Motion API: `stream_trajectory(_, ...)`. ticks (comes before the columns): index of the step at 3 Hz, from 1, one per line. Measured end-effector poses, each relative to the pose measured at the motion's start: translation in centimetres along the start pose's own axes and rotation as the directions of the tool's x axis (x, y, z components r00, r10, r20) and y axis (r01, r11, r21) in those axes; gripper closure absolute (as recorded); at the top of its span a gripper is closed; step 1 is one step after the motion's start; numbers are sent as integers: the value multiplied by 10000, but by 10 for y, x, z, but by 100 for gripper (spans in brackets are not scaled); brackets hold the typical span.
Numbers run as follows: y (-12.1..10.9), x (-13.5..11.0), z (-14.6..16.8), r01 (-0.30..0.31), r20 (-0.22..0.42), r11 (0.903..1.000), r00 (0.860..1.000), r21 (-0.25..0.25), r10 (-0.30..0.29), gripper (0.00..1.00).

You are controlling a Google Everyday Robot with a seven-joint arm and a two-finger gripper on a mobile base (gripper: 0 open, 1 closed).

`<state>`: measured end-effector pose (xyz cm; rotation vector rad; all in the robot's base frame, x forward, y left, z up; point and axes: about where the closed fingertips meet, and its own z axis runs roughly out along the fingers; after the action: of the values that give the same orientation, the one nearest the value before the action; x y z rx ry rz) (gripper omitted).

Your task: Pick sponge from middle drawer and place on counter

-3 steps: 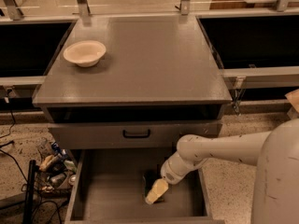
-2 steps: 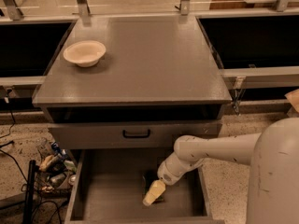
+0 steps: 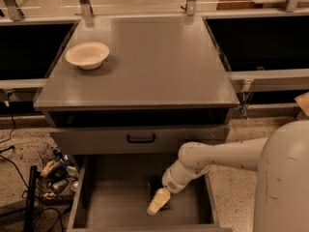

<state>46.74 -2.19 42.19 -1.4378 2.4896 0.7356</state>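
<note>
Slightly nearer the drawer's open front and a touch further left than a second ago, the gripper [image 3: 158, 203] has crept down over the sponge [image 3: 155, 184], while the sponge itself has not shifted.

The sponge shows only as a small dark patch on the floor of the middle drawer [image 3: 116, 197], right of the drawer's centre. Part of it peeks out at the gripper's far-left side, and a dark sliver shows on the gripper's right. So the sponge lies directly beneath the gripper and a little behind it, not off to one side. Its long axis seems to run roughly front to back, though the gripper hides too much to be sure. Whether the gripper is spread, pressed together or already pinching the sponge cannot be told from this view.

The one arm [image 3: 217, 156] reaches in from the right, passing under the closed drawer front [image 3: 141, 138] above. Any lift will probably need to come out toward the open front before rising to the counter [image 3: 154, 62], where a pale bowl [image 3: 87, 55] sits at the far left.
</note>
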Motion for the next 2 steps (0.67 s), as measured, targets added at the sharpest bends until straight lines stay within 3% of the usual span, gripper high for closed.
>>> stream_trajectory(1, 5, 5, 19, 27, -743, 9993, 9972, 384, 2, 0)
stream_trajectory(2, 6, 5, 20, 27, -756, 9992, 9971, 387, 2, 0)
